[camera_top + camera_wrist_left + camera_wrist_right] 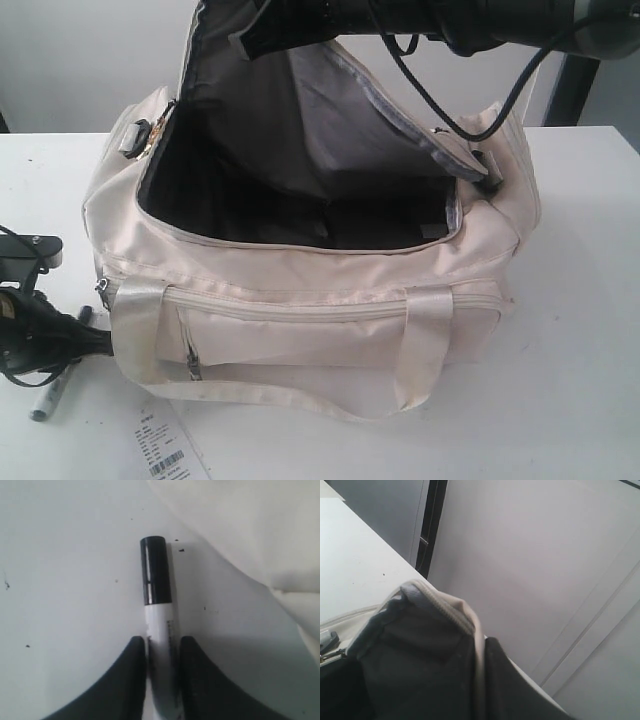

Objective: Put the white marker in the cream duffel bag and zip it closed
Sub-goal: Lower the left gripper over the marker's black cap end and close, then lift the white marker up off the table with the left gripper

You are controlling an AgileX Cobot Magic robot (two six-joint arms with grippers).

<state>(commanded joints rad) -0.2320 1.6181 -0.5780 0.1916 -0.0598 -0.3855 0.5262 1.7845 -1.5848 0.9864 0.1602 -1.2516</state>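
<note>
Cream duffel bag (330, 290): stands at the middle of the white bench (580, 330), front pocket towards the near edge. The top zipper is undone and the flap (330, 110) is lifted upright, exposing the dark lining (300, 215). No contents are discernible in the shadowed interior.

Right gripper (262, 35): positioned above the bag on the far side, at the raised edge of the flap. Its jaws are closed almost fully, and the flap hangs from them, so the grip is on the flap's zipper edge. The right wrist view shows that edge bunched directly in front of the camera.

White marker (160, 615): outside the bag, lying flat on the bench near the left edge, just beside the bag's front left corner. Its black cap (156, 570) points away from the gripper.

Left gripper (162, 642): lowered to the bench surface over the marker. The two dark fingers (127, 680) are pressed against either side of the white barrel, gripping it.

Paper tag (165, 450): bears a barcode and lies at the near edge, in front of the bag's left end
</note>
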